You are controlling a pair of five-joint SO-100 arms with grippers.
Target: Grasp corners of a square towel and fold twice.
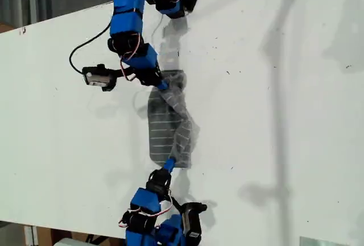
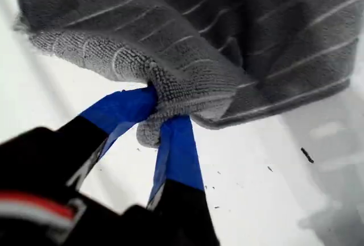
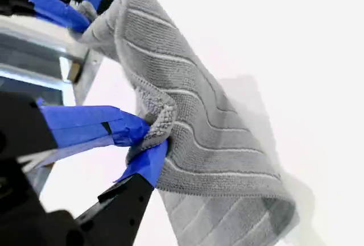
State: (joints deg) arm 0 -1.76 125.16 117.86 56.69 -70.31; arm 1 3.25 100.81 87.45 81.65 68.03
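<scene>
The grey striped towel (image 1: pixel 162 124) lies partly flat on the white table, with one layer lifted and twisted between both grippers. My first gripper (image 1: pixel 164 84) (image 2: pixel 156 115), on the arm at the exterior view's top, is shut on a towel corner (image 2: pixel 149 135). My second gripper (image 1: pixel 169 162) (image 3: pixel 151 141), on the arm at the exterior view's bottom, is shut on another corner (image 3: pixel 156 122). In the second wrist view the towel (image 3: pixel 193 115) stretches as a raised band to the first gripper (image 3: pixel 62 7). In the first wrist view the cloth (image 2: pixel 227 41) bunches just beyond the jaws.
The white table (image 1: pixel 273 115) spreads wide to the exterior view's right and left of the towel. A black cable (image 1: pixel 85 44) loops beside the upper arm, and its wrist camera (image 1: pixel 99 77) sticks out toward the exterior view's left. Arm shadows fall on the table at that view's right.
</scene>
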